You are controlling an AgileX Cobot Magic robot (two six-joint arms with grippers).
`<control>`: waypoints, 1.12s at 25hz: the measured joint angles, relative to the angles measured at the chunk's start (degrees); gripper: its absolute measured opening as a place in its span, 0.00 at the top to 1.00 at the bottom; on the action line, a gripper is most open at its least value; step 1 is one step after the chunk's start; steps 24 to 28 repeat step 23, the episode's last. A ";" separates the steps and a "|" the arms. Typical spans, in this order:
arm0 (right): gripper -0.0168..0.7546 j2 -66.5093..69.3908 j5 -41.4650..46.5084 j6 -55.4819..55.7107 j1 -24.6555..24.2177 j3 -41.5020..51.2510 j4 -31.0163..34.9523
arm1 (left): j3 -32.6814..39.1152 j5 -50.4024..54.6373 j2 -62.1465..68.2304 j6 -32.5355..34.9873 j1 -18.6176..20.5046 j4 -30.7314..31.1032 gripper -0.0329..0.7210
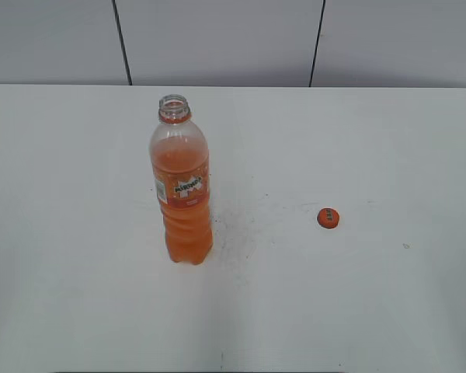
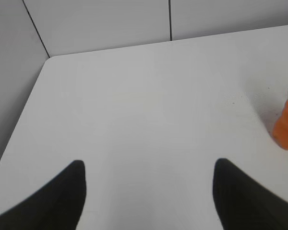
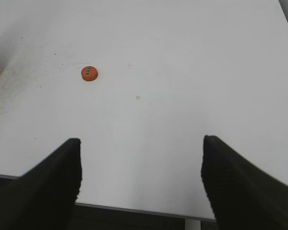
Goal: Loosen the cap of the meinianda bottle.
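Note:
The meinianda bottle [image 1: 182,186] stands upright on the white table, left of centre, with its mouth open and an orange neck ring. Its base shows at the right edge of the left wrist view [image 2: 287,120]. The small orange cap [image 1: 328,217] lies flat on the table to the bottle's right, apart from it; it also shows in the right wrist view [image 3: 89,73]. My left gripper [image 2: 149,165] is open and empty over bare table left of the bottle. My right gripper [image 3: 141,143] is open and empty near the table's front edge. Neither gripper shows in the exterior view.
The white table [image 1: 334,311] has dark scuff marks between bottle and cap. A grey panelled wall [image 1: 217,39] stands behind the far edge. The table's left edge [image 2: 24,120] and front edge [image 3: 134,209] show in the wrist views.

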 joint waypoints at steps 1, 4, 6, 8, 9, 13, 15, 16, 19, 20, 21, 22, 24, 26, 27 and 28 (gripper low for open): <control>0.23 -0.05 0.00 0.00 0.00 0.00 0.00 | 0.00 0.00 0.00 0.00 0.00 0.00 0.30; 0.23 -0.04 0.00 0.00 0.00 0.00 0.00 | 0.00 0.00 -0.06 0.00 0.00 0.00 0.30; 0.23 -0.04 0.00 0.00 0.00 0.00 0.00 | 0.00 0.00 -0.06 0.00 -0.06 0.00 0.30; 0.23 -0.04 0.00 0.00 0.00 0.00 0.00 | 0.00 0.00 -0.06 0.00 -0.39 0.00 0.30; 0.23 -0.04 0.00 0.00 0.00 0.00 0.00 | 0.00 0.00 -0.06 0.00 -0.45 0.00 0.30; 0.23 -0.04 0.00 0.00 0.00 0.00 0.00 | 0.00 0.00 -0.06 0.00 -0.89 0.00 0.30; 0.23 -0.04 0.00 0.00 0.00 0.00 0.00 | 0.00 0.00 -0.06 0.00 -1.35 0.00 0.30; 0.23 -0.04 0.00 0.00 0.00 0.00 0.05 | 0.00 0.00 -0.06 0.00 -1.42 0.00 0.30; 0.23 -0.04 0.00 0.00 0.00 0.00 0.05 | 0.00 0.00 -0.06 0.00 -1.42 0.00 0.30; 0.23 -0.04 0.00 0.00 0.00 0.00 0.05 | 0.00 0.00 -0.06 0.00 -1.42 0.00 0.30; 0.23 -0.04 0.00 0.00 0.00 0.00 0.05 | 0.00 0.00 -0.06 0.00 -1.42 0.00 0.30; 0.23 -0.04 0.00 0.00 0.00 0.00 0.05 | 0.00 0.00 -0.06 0.00 -1.42 0.00 0.30; 0.23 -0.04 0.00 0.00 0.00 0.00 0.05 | 0.00 0.00 -0.06 0.00 -1.42 0.00 0.30; 0.23 -0.04 0.00 0.00 0.00 0.00 0.05 | 0.00 0.00 -0.06 0.00 -1.42 0.00 0.30; 0.23 -0.04 0.00 0.00 0.00 0.00 0.05 | 0.00 0.00 -0.06 0.00 -1.42 0.00 0.30; 0.23 -0.04 0.00 0.00 0.00 0.00 0.05 | 0.00 0.00 -0.06 0.00 -1.42 0.00 0.30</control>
